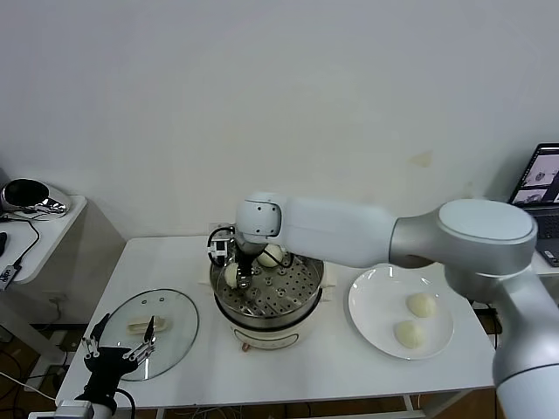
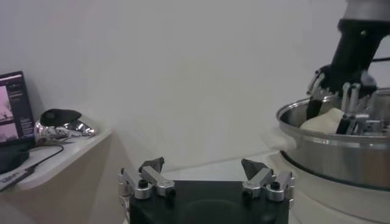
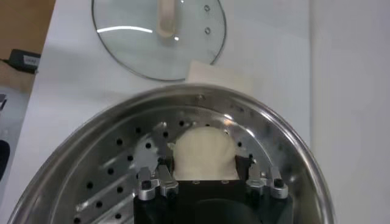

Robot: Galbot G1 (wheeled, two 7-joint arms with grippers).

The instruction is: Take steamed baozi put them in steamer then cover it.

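The steamer stands mid-table, its perforated tray showing. My right gripper reaches down into it at the near-left rim. In the right wrist view the right gripper is open, its fingers close on either side of a baozi that rests on the tray. A second baozi lies at the steamer's back. Two more baozi sit on the white plate. The cover lies flat on the table left of the steamer. My left gripper hangs open at the table's front-left edge, holding nothing.
A side table with a shiny dark object and cables stands at the left. A laptop sits at the far right. The wall runs behind the table.
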